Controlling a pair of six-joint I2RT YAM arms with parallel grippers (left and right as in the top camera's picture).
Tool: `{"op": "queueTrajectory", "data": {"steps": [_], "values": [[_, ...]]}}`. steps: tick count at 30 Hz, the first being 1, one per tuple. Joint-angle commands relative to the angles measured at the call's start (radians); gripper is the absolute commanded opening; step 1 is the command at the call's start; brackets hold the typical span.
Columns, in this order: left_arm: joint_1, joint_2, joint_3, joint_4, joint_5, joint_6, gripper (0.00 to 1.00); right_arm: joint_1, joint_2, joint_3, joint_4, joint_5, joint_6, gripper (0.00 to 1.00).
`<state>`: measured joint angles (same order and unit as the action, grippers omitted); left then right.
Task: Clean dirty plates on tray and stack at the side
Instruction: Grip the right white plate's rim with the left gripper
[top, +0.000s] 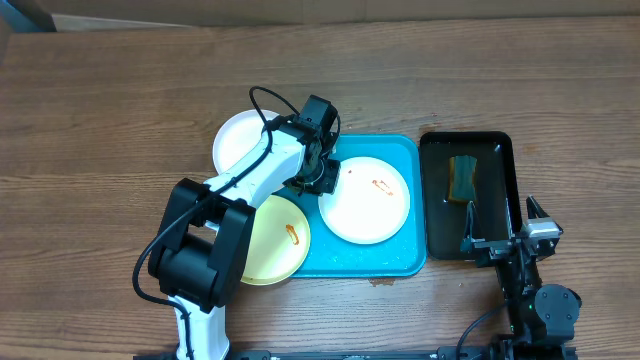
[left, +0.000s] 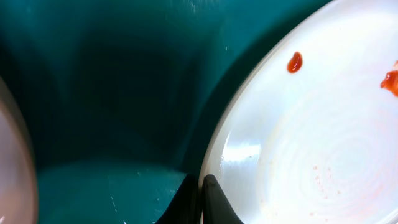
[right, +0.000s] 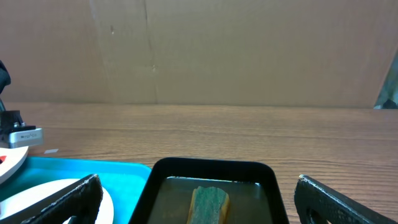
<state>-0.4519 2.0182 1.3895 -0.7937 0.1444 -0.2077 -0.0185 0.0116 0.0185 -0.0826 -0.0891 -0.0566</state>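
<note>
Wooden desk (top: 120, 90) carried the tray (top: 345, 262), one smeared white plate (top: 365, 200) lying in it. Left hand (top: 325, 180) sat at that plate's rim, its grip unreadable; right hand (right: 200, 198) hung spread apart. A shallow pinch could let the slick plate slip onto the yellow plate (top: 275, 240).
</note>
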Motion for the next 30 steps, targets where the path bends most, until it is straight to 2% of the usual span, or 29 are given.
{"op": "queueTrajectory", "data": {"steps": [1,5,7,8,9,10,12,16,20,24,30], "values": [[0.006,0.018,0.000,0.030,-0.055,-0.002,0.04,0.005,-0.009,-0.011,0.005,0.005,-0.003,1.00],[0.006,0.017,0.024,0.077,-0.092,0.040,0.04,0.005,-0.009,-0.011,0.005,0.005,-0.003,1.00],[0.006,0.017,0.039,0.095,-0.115,0.081,0.10,0.005,-0.009,-0.011,0.005,0.005,-0.003,1.00],[0.006,0.017,0.047,0.102,-0.134,0.096,0.20,0.005,-0.009,-0.011,0.005,0.005,-0.003,1.00],[0.006,0.017,0.056,0.103,-0.152,0.100,0.36,0.005,-0.009,-0.011,0.005,0.005,-0.003,1.00],[0.006,0.017,0.068,0.098,-0.162,0.100,0.46,0.005,-0.009,-0.011,0.005,0.005,-0.003,1.00],[0.006,0.017,0.100,0.057,-0.158,0.098,0.53,0.005,-0.009,-0.011,0.005,0.005,-0.003,1.00],[0.006,0.017,0.182,-0.129,-0.103,0.029,0.51,0.005,-0.009,-0.011,0.005,0.005,-0.003,1.00],[0.006,0.017,0.173,-0.234,0.014,-0.083,0.51,0.005,-0.009,-0.011,0.005,0.005,-0.003,1.00],[-0.005,0.017,0.111,-0.242,0.036,-0.176,0.57,0.005,-0.009,-0.011,0.005,0.005,-0.003,1.00],[-0.007,0.017,0.071,-0.204,0.036,-0.212,0.54,0.005,-0.009,-0.011,0.005,0.005,-0.003,1.00]]}}
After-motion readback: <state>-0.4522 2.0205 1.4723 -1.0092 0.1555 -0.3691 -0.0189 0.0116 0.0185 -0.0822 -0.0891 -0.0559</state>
